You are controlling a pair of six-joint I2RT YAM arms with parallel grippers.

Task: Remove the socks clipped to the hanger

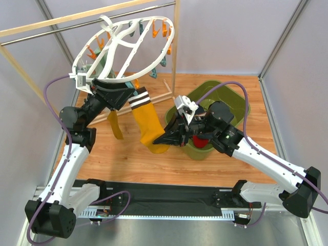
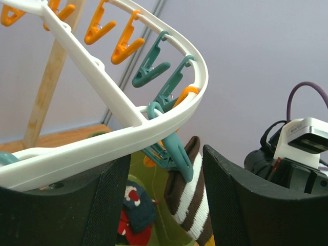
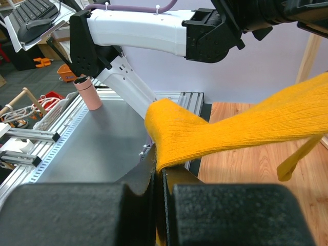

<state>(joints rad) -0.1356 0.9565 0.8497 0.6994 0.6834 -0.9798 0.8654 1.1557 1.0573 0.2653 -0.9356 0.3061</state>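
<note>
One soft, stretchy sock: right tool pinches its toe, left tool gapes at the hanger; better grip nearer the cuff.

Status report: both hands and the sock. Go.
Left hand open around teal plastic clip on white oval plastic hanger. Right hand shut on lower end of mustard yellow fabric sock. Sock still clipped. Nothing blocking.

A robotics lab test cell: pale grey partition panels enclose a wood-grain tabletop, with slotted aluminium rails along its near edge and a black keyboard beyond.
</note>
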